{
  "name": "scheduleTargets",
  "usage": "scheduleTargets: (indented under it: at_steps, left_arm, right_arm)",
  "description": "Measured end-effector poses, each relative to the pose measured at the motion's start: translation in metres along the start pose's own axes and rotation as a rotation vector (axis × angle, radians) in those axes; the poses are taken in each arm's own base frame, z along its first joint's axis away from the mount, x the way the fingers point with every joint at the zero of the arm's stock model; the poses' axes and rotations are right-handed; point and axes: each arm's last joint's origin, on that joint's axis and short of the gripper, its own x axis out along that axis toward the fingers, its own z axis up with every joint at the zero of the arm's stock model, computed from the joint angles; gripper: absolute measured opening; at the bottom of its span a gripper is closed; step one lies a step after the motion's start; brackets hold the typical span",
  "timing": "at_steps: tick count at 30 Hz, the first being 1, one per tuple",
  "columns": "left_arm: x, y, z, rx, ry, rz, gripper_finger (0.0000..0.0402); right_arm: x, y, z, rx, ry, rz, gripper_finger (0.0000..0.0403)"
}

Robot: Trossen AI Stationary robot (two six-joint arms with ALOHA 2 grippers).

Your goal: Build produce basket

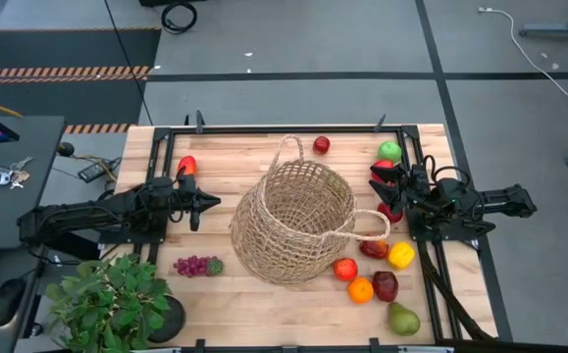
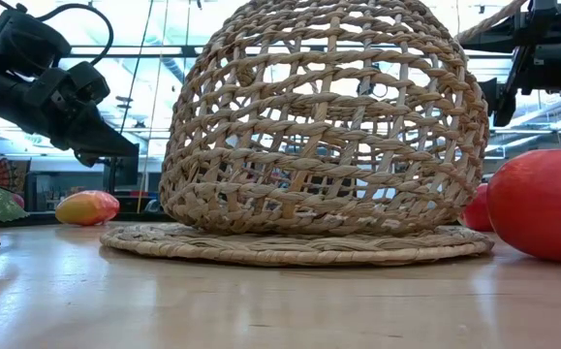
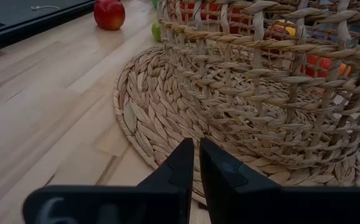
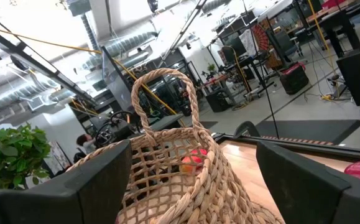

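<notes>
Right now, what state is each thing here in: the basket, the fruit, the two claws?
Basket: on the table, open top showing, no fruit visible inside.
Produce: scattered on the table around the basket.
Left gripper: shut, empty, pointing at the basket.
Right gripper: open, raised among the fruit by the basket's handle.
Plant: upright in its pot.

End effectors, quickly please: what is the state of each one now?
Left end effector: closed, holding nothing, beside the basket.
Right end effector: open, holding nothing, facing the basket's handle.
</notes>
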Motion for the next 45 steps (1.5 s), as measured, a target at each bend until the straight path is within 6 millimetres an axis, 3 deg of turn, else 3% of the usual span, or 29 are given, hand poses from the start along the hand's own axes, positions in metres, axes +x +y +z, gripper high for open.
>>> scheduleTargets:
  at_steps: [12,16,21,24,29,33,38,45]
  left_arm:
    - [0.0,0.0,0.0,0.0,0.0,0.0,0.0027]
    - [0.001,0.0,0.003,0.159,-0.061,0.013,0.0031]
    - [-0.004,-0.005,0.027,-0.132,-0.3,-0.057,0.0036]
    - [-0.007,-0.004,0.035,-0.31,-0.409,-0.009,0.0033]
    - [-0.009,-0.003,0.04,-0.536,-0.479,-0.036,0.0028]
    - [-0.01,-0.001,0.041,-0.519,-0.516,0.047,0.0031]
    - [-0.014,0.007,0.043,-0.4,-0.628,0.37,0.0028]
    - [-0.024,0.003,0.061,-0.415,-0.781,0.344,0.0028]
  right_arm:
    - [0.0,0.0,0.0,0.0,0.0,0.0,0.0348]
    - [0.0,0.0,0.0,0.0,0.0,0.0,0.0348]
    - [0.0,0.0,0.0,0.0,0.0,0.0,0.0348]
    - [0.0,0.0,0.0,0.0,0.0,0.0,0.0348]
    - [0.0,0.0,0.0,0.0,0.0,0.0,0.0348]
    - [0.0,0.0,0.0,0.0,0.0,0.0,0.0348]
    - [0.0,0.0,0.0,0.0,0.0,0.0,0.0348]
    - [0.0,0.0,0.0,0.0,0.0,0.0,0.0348]
